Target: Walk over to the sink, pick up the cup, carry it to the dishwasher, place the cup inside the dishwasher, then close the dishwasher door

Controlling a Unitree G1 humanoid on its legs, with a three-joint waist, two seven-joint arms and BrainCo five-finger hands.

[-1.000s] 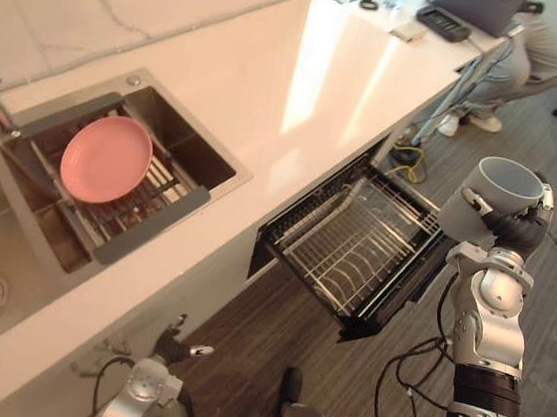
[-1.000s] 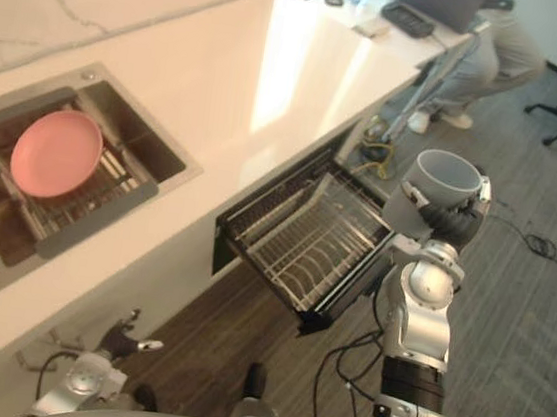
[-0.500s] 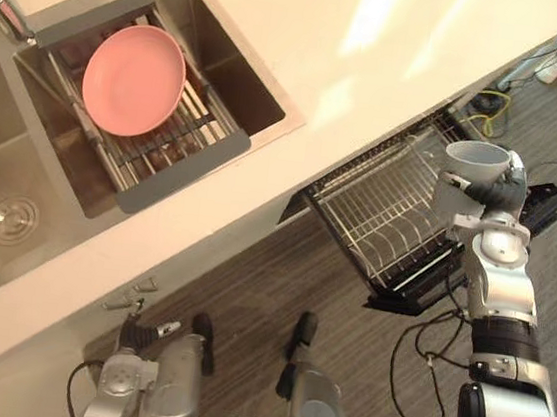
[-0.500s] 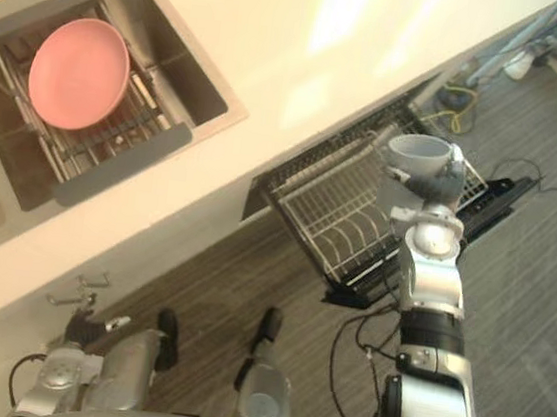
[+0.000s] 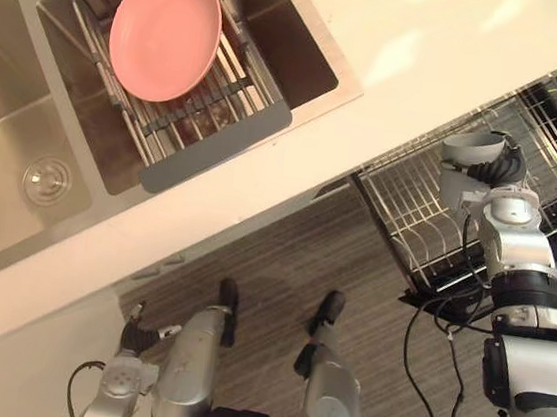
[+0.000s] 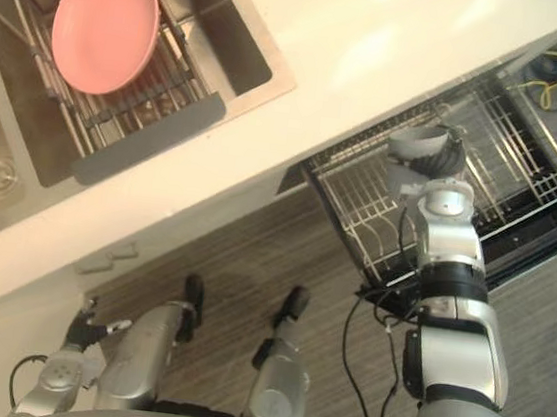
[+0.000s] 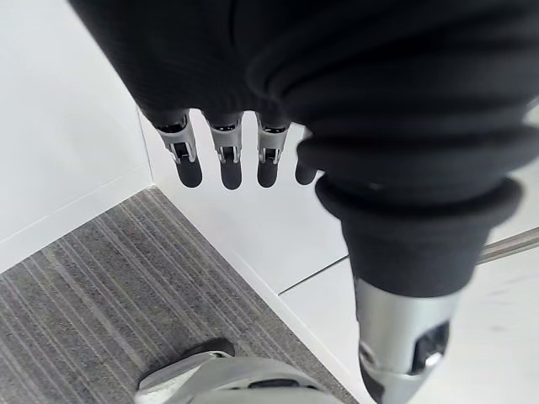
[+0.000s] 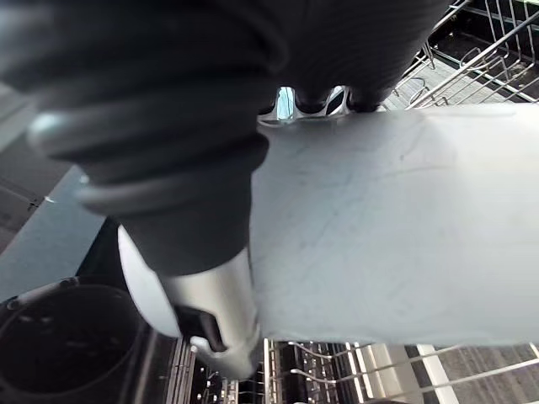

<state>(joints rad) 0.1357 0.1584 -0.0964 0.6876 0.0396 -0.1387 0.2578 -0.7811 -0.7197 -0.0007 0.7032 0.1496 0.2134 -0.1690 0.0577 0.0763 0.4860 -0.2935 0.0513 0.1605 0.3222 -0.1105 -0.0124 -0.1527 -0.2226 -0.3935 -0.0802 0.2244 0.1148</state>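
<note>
Right hand (image 5: 506,166) of mine is wrapped round the grey cup (image 5: 469,150), which hangs above the pulled-out dishwasher rack (image 5: 407,201) at 3 o'clock; I hold it low, I think, to set it down on the wires; left hand (image 7: 221,160) hangs loose at 7 o'clock.

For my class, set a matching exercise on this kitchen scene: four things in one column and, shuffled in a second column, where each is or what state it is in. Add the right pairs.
Column one
1. cup
2. pink plate
3. dishwasher rack
4. left robot hand

Column two
A. lying on the drainer in the sink
B. pulled out from under the worktop
C. gripped by the right robot hand
D. fingers straight, hanging low beside the white cabinet

Pairs: 1-C, 2-A, 3-B, 4-D
</note>
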